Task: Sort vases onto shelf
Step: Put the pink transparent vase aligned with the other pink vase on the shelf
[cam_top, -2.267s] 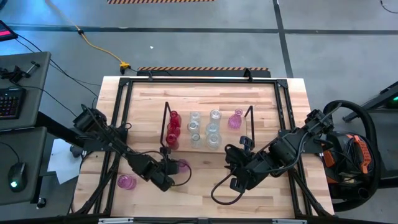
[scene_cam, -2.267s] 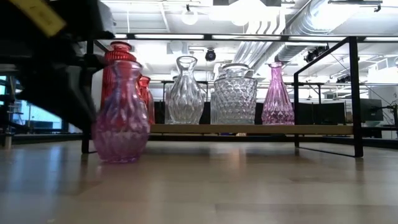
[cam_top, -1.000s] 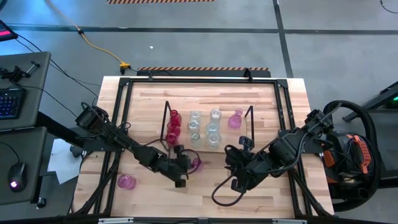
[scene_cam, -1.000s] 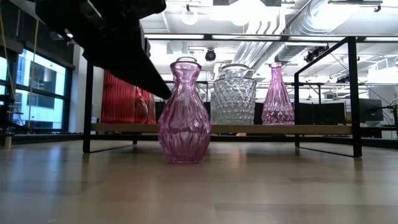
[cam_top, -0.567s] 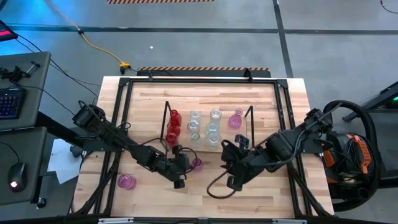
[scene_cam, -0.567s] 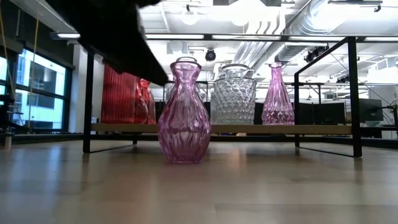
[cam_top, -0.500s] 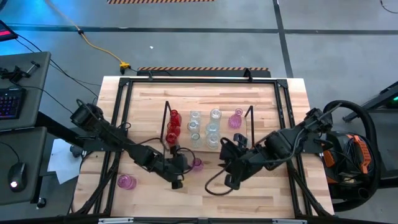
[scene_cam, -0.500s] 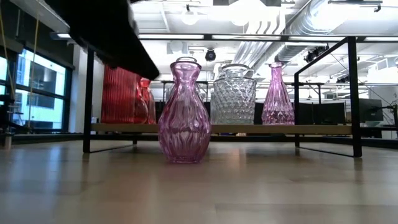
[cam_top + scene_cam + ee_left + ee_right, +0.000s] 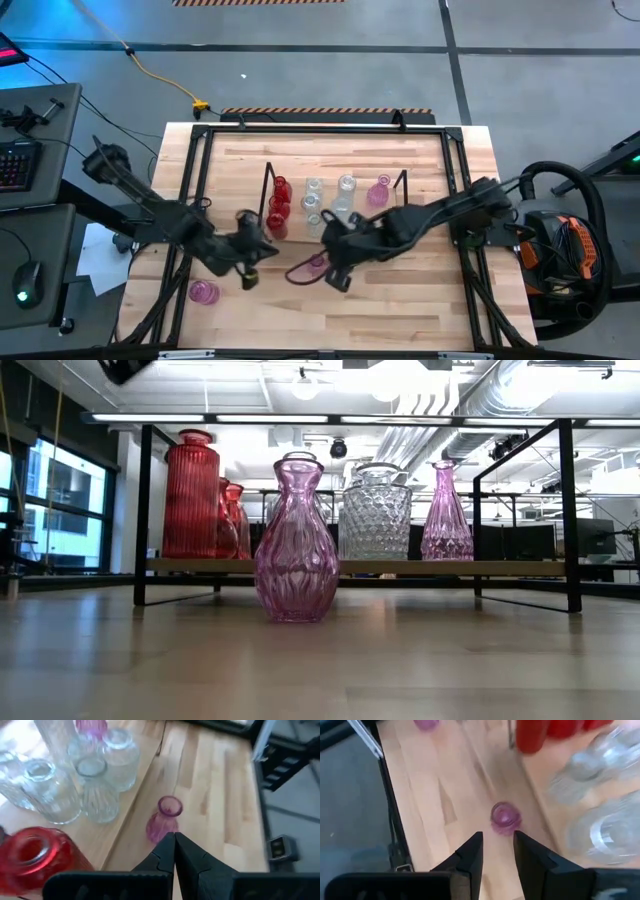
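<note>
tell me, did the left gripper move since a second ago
Yes. The left gripper has risen straight up, fingers shut.

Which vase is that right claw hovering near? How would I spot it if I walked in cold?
Find the low shelf in the middle of the wooden table, crowded with red and clear glass. Just off its front edge one pink vase stands upright on bare wood, between the left claw and right claw. Unlike its neighbours, it stands off the shelf.

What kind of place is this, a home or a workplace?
Probably a robotics lab or workshop: a wooden table on a bare concrete floor, exposed ceiling ducts overhead, and a keyboard on a side desk.
</note>
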`<state>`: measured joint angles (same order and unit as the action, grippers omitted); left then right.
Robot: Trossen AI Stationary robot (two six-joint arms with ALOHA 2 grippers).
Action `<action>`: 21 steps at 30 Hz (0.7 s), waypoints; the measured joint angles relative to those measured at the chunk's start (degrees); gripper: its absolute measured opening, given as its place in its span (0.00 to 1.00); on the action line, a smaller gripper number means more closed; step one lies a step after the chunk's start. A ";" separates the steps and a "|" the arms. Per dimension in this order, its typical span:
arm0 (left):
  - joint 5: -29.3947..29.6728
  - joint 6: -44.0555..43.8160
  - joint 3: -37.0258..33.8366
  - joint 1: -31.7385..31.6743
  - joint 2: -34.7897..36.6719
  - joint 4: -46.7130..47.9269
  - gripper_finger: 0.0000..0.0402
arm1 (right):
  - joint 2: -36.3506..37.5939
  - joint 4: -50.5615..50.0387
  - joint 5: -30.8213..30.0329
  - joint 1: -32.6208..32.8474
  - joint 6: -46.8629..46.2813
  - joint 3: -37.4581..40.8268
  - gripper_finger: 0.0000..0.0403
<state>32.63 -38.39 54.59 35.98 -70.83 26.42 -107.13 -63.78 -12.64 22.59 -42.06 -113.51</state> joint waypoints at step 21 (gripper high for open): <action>4.04 5.51 0.00 8.65 22.76 17.46 0.00 | -14.81 8.27 0.56 -0.37 -30.14 0.02 0.22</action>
<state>36.67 -32.87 54.59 44.62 -48.08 43.89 -121.94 -55.52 -12.09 22.22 -72.20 -113.49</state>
